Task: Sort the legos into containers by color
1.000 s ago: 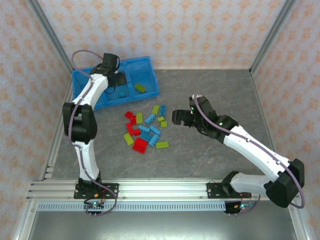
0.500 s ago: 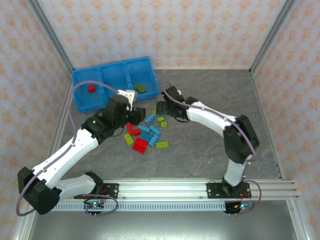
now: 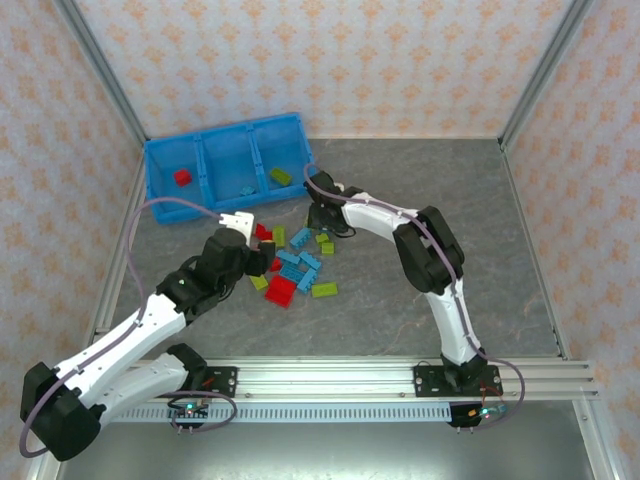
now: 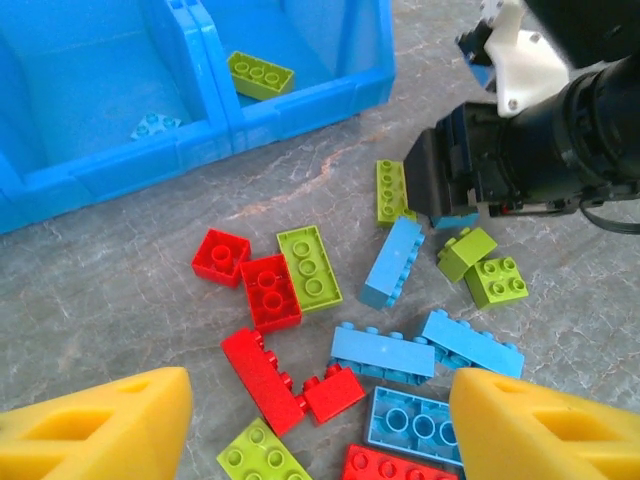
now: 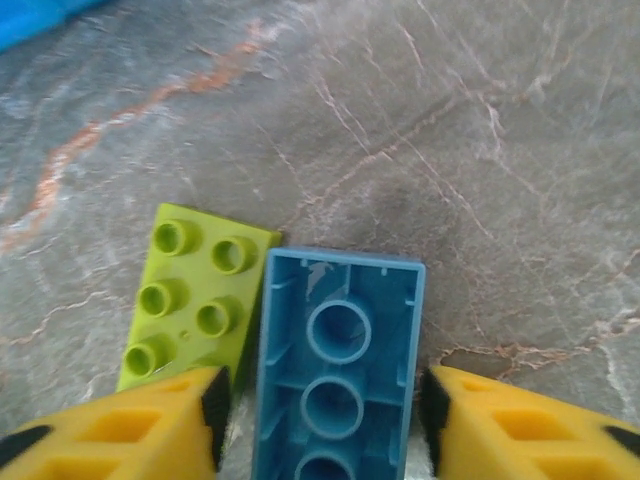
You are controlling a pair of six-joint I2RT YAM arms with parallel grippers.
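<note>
From above, the bright-blue tray (image 3: 228, 140) lies at the far left of the grey surface (image 3: 400, 280). One red brick (image 3: 183, 177) sits in its left compartment, a small light-blue piece (image 3: 246, 189) in the middle one and a yellow-green brick (image 3: 281, 177) in the right one. The other legos (image 3: 292, 266) lie scattered in a loose pile near the tray. The left claw (image 3: 252, 252) is at the pile's left edge and the right claw (image 3: 322, 212) at its far edge, close to the tray's right end.

From the left wrist, the left claw (image 4: 318, 405) hangs wide apart over red, light-blue and yellow-green bricks. Its yellow fingers (image 4: 110, 425) hold nothing. The tray's wall (image 4: 300, 100) runs across the top. The yellow-green brick (image 4: 260, 75) lies in the right compartment and the light-blue piece (image 4: 152, 125) in the one beside it. The right claw (image 4: 455, 180) shows black at the right, low over the pile.

From the right wrist, the right claw (image 5: 325, 405) stands narrowly parted around an overturned light-blue brick (image 5: 335, 350) lying on the surface. A sliver of gap shows at each of its fingers (image 5: 120, 425). A yellow-green plate (image 5: 190, 295) touches that brick's left edge.
</note>
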